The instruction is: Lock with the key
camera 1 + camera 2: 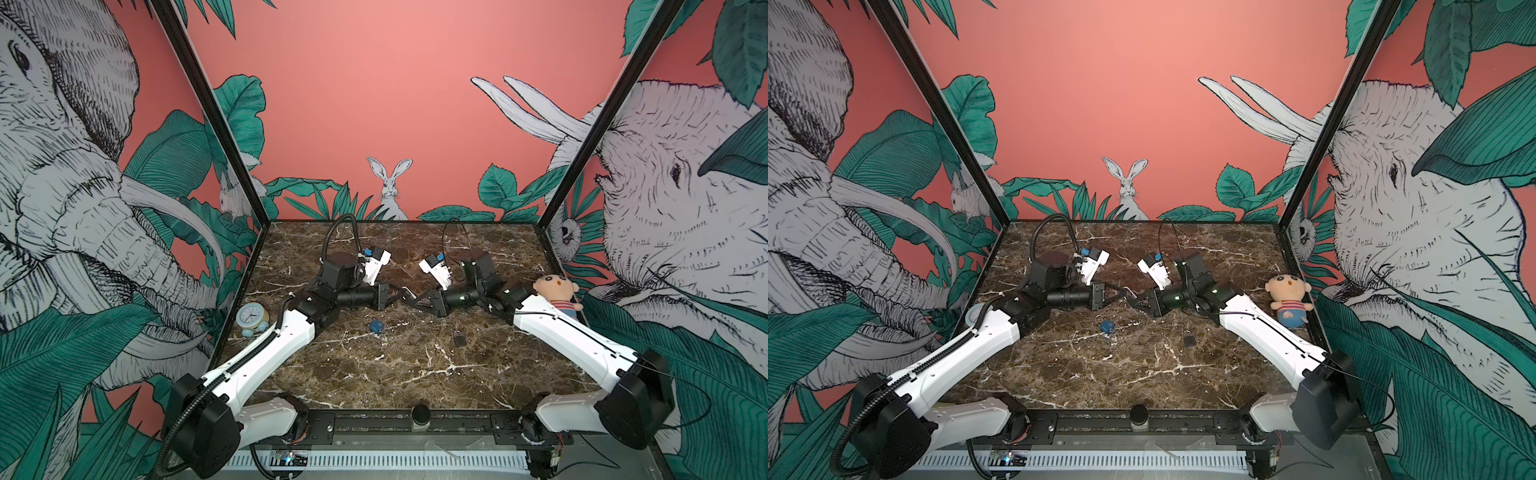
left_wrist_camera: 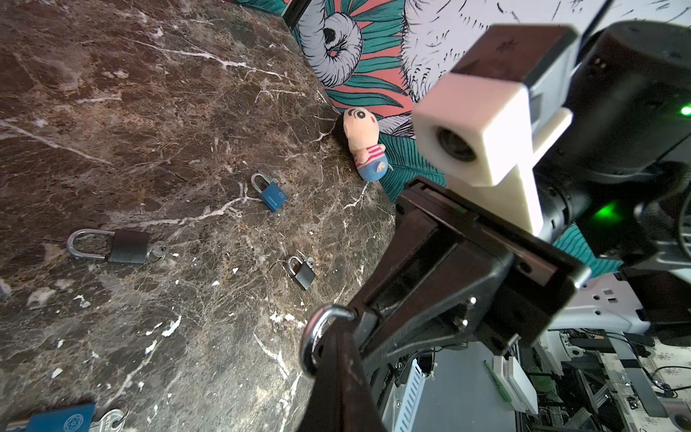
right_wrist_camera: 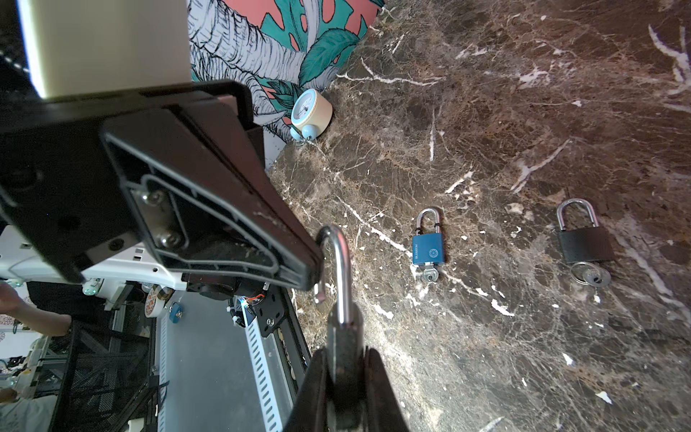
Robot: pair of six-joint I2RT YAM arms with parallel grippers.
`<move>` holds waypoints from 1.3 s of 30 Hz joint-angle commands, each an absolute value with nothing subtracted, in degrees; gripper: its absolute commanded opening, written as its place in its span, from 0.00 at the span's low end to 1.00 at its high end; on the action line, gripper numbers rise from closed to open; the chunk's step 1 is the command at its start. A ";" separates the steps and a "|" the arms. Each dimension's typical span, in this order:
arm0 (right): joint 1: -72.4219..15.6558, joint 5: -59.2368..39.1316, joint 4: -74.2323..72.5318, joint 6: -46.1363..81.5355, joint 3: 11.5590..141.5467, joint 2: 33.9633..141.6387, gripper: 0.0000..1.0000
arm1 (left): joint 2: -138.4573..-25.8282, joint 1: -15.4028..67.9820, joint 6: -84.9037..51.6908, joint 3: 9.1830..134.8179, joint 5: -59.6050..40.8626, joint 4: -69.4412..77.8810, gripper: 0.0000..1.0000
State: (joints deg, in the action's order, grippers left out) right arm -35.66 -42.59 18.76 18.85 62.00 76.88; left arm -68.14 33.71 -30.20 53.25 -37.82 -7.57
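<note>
Padlocks (image 2: 127,247) on marble (image 2: 149,112) (doll (image 2: 364,144) nearby)

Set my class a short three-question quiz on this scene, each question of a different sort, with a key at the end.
1. Which gripper clamps the body of the raised padlock?
2. True or false: the left gripper has its jaws wide open.
3. What stands at the left edge of the table? A) alarm clock B) mug C) book

Key:
1. The right gripper.
2. False: they are shut, the tip by the padlock's open shackle.
3. A.
</note>
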 commanded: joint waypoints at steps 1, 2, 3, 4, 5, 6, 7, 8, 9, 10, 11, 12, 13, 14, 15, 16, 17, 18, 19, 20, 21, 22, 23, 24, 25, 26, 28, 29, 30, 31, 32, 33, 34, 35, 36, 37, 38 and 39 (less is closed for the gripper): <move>-35.17 -44.42 17.94 18.70 63.06 76.09 0.00 | -65.96 33.97 -30.05 52.57 -37.01 -7.10 0.00; -35.06 -44.86 17.93 18.63 63.02 75.90 0.00 | -65.77 33.86 -29.97 52.60 -36.77 -7.23 0.00; -34.89 -45.31 18.01 18.63 62.94 75.82 0.00 | -65.51 33.90 -29.99 52.56 -36.66 -7.29 0.00; -34.68 -45.78 17.94 18.67 62.76 75.67 0.00 | -65.25 33.71 -29.99 52.63 -36.65 -7.21 0.01; -34.48 -46.40 17.87 18.64 62.58 75.45 0.00 | -65.04 33.62 -30.10 52.56 -36.63 -7.13 0.04; -34.38 -46.86 17.97 18.75 62.48 75.41 0.00 | -64.89 33.30 -30.27 52.44 -36.81 -6.98 0.09; -34.15 -47.72 17.81 18.86 62.27 75.37 0.00 | -64.72 32.97 -30.66 52.24 -37.31 -6.42 0.17; -33.96 -48.75 17.92 18.97 62.14 75.41 0.00 | -64.51 32.42 -31.11 52.00 -37.73 -5.89 0.25; -33.89 -49.32 18.00 18.98 62.05 75.33 0.00 | -64.36 31.99 -31.57 51.73 -38.13 -5.23 0.29; -33.75 -49.97 17.99 19.04 61.97 75.36 0.00 | -64.25 31.46 -32.06 51.26 -38.86 -4.19 0.31; -33.67 -50.77 17.99 19.04 61.96 75.41 0.00 | -64.25 31.00 -32.47 50.88 -39.58 -3.35 0.32; -33.74 -51.37 17.94 19.09 61.96 75.44 0.00 | -64.30 30.63 -32.58 50.73 -40.26 -2.87 0.32; -33.58 -51.71 17.96 19.16 61.84 75.45 0.00 | -64.47 30.28 -32.52 50.64 -40.72 -2.82 0.32; -33.59 -52.07 18.01 19.18 61.87 75.49 0.00 | -64.74 29.91 -32.52 50.57 -41.33 -2.69 0.33; -33.48 -52.37 17.98 19.22 61.87 75.56 0.00 | -64.98 29.73 -32.50 50.54 -41.71 -2.55 0.33; -33.48 -52.65 18.02 19.30 61.95 75.56 0.00 | -65.20 29.41 -32.52 50.41 -42.11 -2.54 0.33; -33.48 -53.02 18.04 19.37 61.83 75.60 0.00 | -65.37 29.29 -32.77 50.08 -42.68 -1.73 0.33; -33.49 -53.44 18.00 19.46 61.87 75.69 0.00 | -65.51 29.19 -33.16 49.93 -43.16 -0.84 0.32; -33.49 -53.72 17.97 19.62 61.87 75.91 0.00 | -65.78 29.10 -33.80 49.66 -43.92 0.19 0.31; -33.47 -54.08 17.86 19.72 61.87 76.09 0.00 | -66.00 29.09 -34.50 49.30 -44.73 1.62 0.31; -33.47 -54.22 17.87 19.77 61.87 76.16 0.00 | -66.29 29.09 -35.07 49.16 -45.33 2.67 0.31; -33.44 -54.28 17.88 19.84 61.82 76.25 0.00 | -66.52 29.09 -35.28 49.12 -45.79 3.08 0.31; -33.48 -54.32 17.90 19.85 61.83 76.25 0.00 | -66.74 29.09 -35.16 49.14 -46.08 3.19 0.30; -33.44 -54.29 17.82 19.85 61.94 76.25 0.00 | -66.80 29.09 -35.06 49.04 -46.34 3.10 0.29; -33.46 -54.25 17.88 19.82 61.96 76.27 0.00 | -66.84 29.12 -35.05 48.99 -46.39 3.17 0.28; -33.47 -54.24 17.89 19.84 62.04 76.22 0.00 | -66.97 29.09 -34.98 48.87 -46.49 3.30 0.27; -33.48 -54.27 17.84 19.86 62.18 76.31 0.00 | -66.97 29.11 -35.00 48.75 -47.07 3.45 0.26; -33.49 -54.23 17.86 19.85 62.23 76.45 0.00 | -67.06 29.09 -35.18 48.63 -47.39 3.58 0.25; -33.49 -54.23 17.86 19.83 62.27 76.41 0.00 | -67.06 29.09 -35.11 48.60 -47.72 3.69 0.24; -33.46 -54.28 17.69 19.79 62.31 76.50 0.00 | -67.21 29.09 -35.16 48.67 -48.05 3.62 0.24; -33.49 -54.23 17.71 19.90 62.37 76.54 0.00 | -67.30 29.10 -35.15 48.56 -48.39 3.69 0.22; -33.49 -54.23 17.60 19.94 62.36 76.62 0.00 | -67.36 29.09 -35.15 48.59 -48.58 3.69 0.21; -33.48 -54.23 17.58 20.03 62.47 76.69 0.00 | -67.49 29.09 -35.20 48.55 -48.69 3.75 0.21; -33.49 -54.23 17.62 19.96 62.44 76.64 0.00 | -67.54 29.11 -35.25 48.56 -48.77 3.89 0.20; -33.49 -54.16 17.61 20.02 62.57 76.80 0.00 | -67.59 29.09 -35.32 48.59 -49.01 4.03 0.19; -33.48 -54.23 17.53 20.06 62.56 76.73 0.00 | -67.75 29.09 -35.37 48.52 -49.25 4.16 0.19; -33.49 -54.23 17.50 20.07 62.62 76.73 0.00 | -67.82 29.09 -35.50 48.47 -49.44 4.34 0.19; -33.44 -54.23 17.54 20.11 62.62 76.73 0.00 | -67.91 29.09 -35.49 48.49 -49.57 4.43 0.19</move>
State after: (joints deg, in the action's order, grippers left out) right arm -33.74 -52.97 18.85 20.18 61.98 76.84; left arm -67.85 29.41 -35.14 49.32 -47.79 2.15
